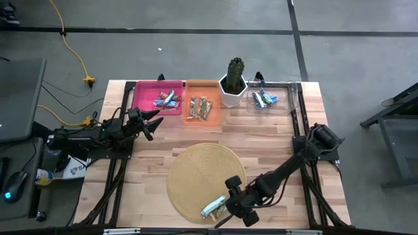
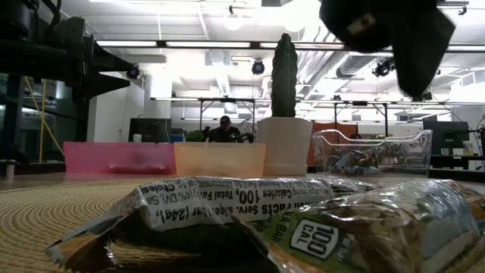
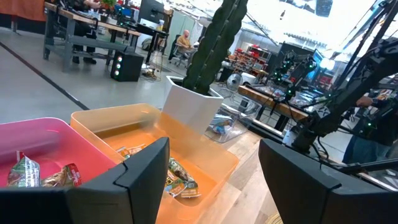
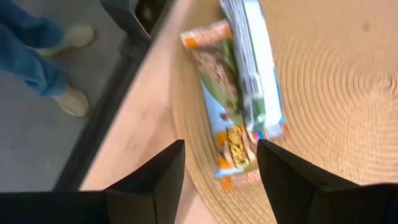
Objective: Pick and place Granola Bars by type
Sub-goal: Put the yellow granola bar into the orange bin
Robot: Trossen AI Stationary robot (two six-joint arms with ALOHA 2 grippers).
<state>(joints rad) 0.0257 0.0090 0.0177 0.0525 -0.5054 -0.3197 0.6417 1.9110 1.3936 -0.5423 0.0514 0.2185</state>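
Note:
Two granola bars lie side by side on a round woven mat [image 1: 196, 171], near the table's front edge. One has a green-and-orange wrapper [image 4: 229, 118], the other a blue-and-white one [image 4: 255, 56]. In the high view they show as one pale bundle [image 1: 214, 207]. My right gripper [image 4: 221, 165] hangs open just above them, slanting down, and touches nothing. My left gripper [image 1: 149, 121] waits open at the table's left, level, pointing toward the trays. More bars lie in the pink tray [image 1: 145, 91], the orange tray [image 1: 193, 85] and the clear tray [image 1: 285, 92].
A green cactus in a white pot [image 1: 234, 83] stands between the orange and clear trays at the far edge. The three trays line the far side. Bare wood lies between the mat and the trays. The table's front edge runs just beyond the bars.

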